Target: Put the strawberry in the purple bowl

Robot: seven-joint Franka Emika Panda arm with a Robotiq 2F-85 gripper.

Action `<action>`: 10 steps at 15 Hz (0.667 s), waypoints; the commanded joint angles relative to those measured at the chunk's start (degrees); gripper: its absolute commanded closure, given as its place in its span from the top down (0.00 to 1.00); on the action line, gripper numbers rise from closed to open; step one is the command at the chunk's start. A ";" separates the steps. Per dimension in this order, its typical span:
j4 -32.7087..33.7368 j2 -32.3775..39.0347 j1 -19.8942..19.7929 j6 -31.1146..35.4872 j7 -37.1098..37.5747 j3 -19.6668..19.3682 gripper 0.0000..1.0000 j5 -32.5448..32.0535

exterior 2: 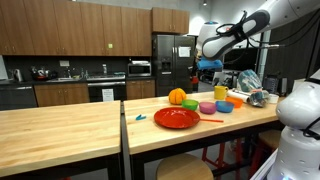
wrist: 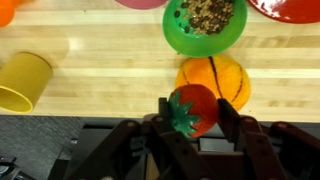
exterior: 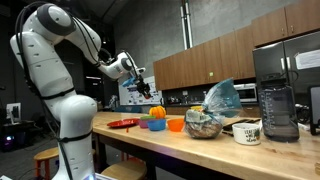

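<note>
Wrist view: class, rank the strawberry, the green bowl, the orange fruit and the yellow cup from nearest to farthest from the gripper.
1. The strawberry, clamped in the gripper itself.
2. The orange fruit, just beyond the strawberry on the table.
3. The green bowl, beyond the fruit, at the top edge.
4. The yellow cup, far off at the left edge.

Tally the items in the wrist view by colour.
Red: 2, small red strawberry held in the fingers, flat red plate.
Orange: 2, round orange fruit, orange piece at the corner.
Green: 1, green bowl of grain.
Yellow: 1, yellow cup.
Pink: 1, pink rim at top edge.
Total: 7.
</note>
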 commanded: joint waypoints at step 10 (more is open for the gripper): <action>-0.55 9.32 -3.52 2.28 15.83 -5.84 0.25 -6.47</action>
